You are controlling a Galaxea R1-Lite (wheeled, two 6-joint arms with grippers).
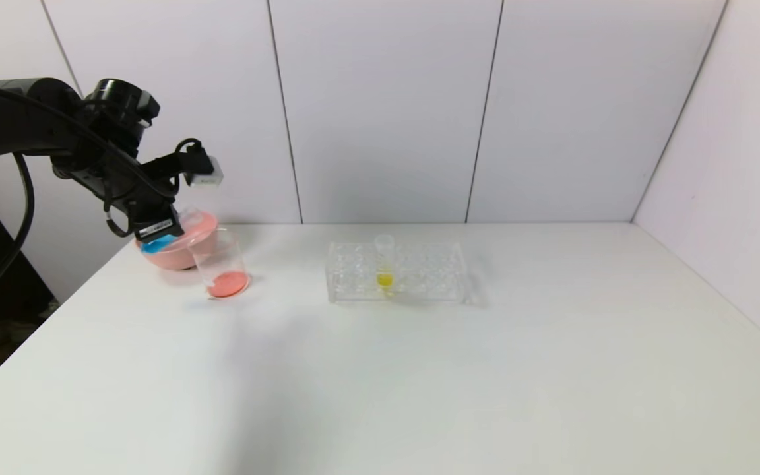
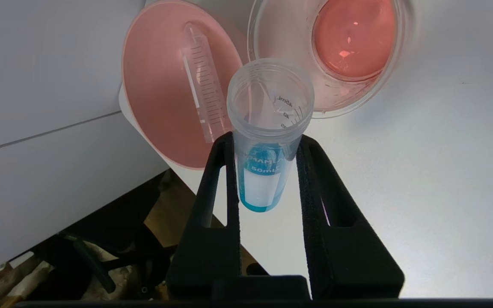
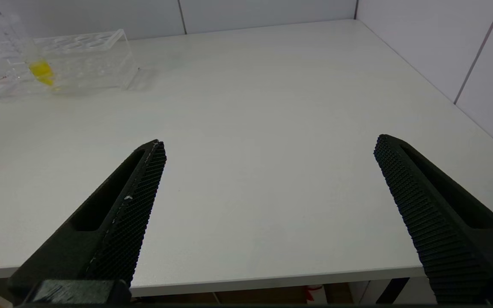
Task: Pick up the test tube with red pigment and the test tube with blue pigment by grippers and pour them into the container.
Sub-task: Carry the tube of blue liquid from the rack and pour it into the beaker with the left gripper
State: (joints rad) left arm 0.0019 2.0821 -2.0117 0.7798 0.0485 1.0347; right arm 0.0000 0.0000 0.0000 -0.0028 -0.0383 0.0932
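holding the test tube with blue pigment [image 2: 268, 141] clamped in our left gripper [image 2: 267, 179] near the container [image 1: 221, 262] (red already inside), we judge tipping over its mouth comes next; our right gripper [image 3: 268, 179] waits open, off by the table's near edge.

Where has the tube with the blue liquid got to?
The left gripper holds the blue tube in the air at the table's far left, just above the pink bowl and beside the glass beaker of red liquid.
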